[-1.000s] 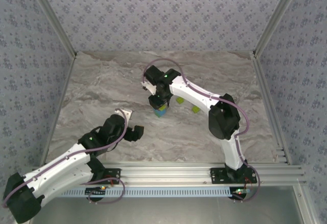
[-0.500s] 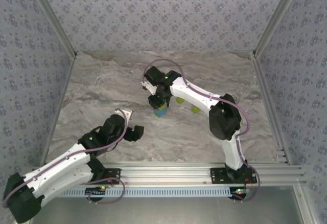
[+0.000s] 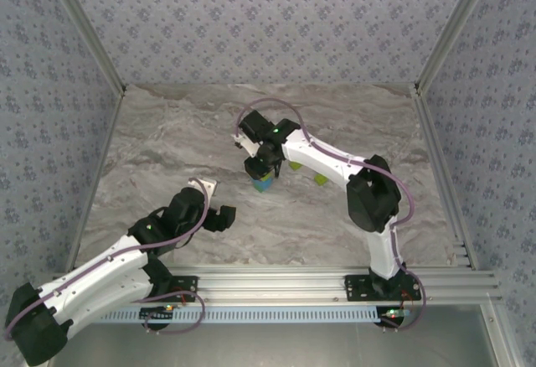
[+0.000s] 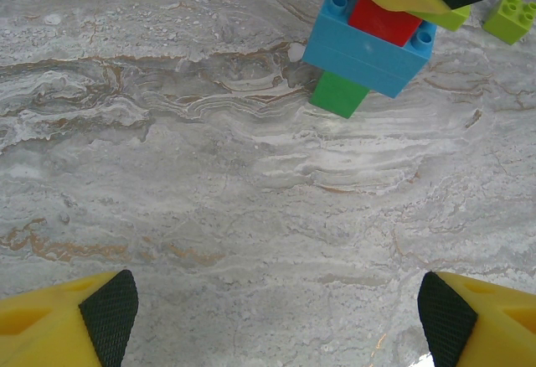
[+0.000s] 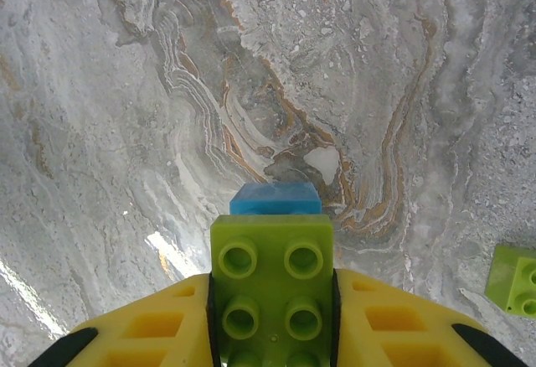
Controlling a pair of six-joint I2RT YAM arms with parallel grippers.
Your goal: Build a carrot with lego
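Atop the carrot, right pincer clamps a lime brick.

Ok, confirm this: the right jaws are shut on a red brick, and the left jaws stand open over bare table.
One thing is wrong: the brick in the right jaws is lime green, not red, as the right wrist view shows. The rest holds: those jaws are shut on it, and the left jaws stand open over bare table.

Bright even light, soft shadows, seemingly sharp
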